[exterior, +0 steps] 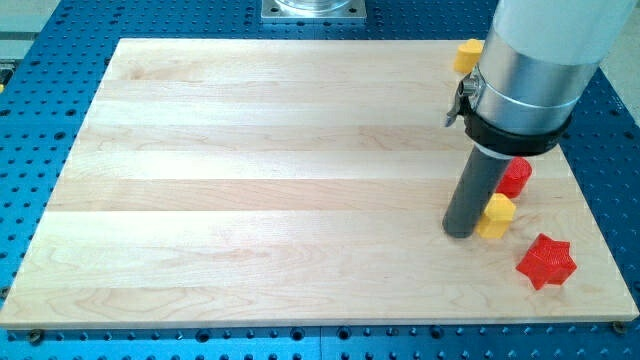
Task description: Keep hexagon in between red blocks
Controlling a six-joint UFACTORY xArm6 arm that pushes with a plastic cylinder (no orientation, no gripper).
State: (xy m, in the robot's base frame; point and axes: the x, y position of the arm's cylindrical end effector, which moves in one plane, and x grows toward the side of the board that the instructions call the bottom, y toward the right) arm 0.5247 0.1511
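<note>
Wooden board (280,170) on a blue table; no pincer here, only a rod. My tip (461,232) touches the yellow hexagon's (496,216) left side. This hexagon sits between a partly hidden red block (516,176) above and a red star (546,261) below-right. Pushing further rightward could drive it out past both reds. Another yellow block (467,55) sits near the top edge.

This is a robotics lab bench. A pale wooden tabletop (280,180) lies on a blue metal plate (40,60) drilled with a regular grid of holes. A bolted metal mounting plate (314,10) sits at the view's top edge. A white and silver machine arm (535,60) hangs over the wood.
</note>
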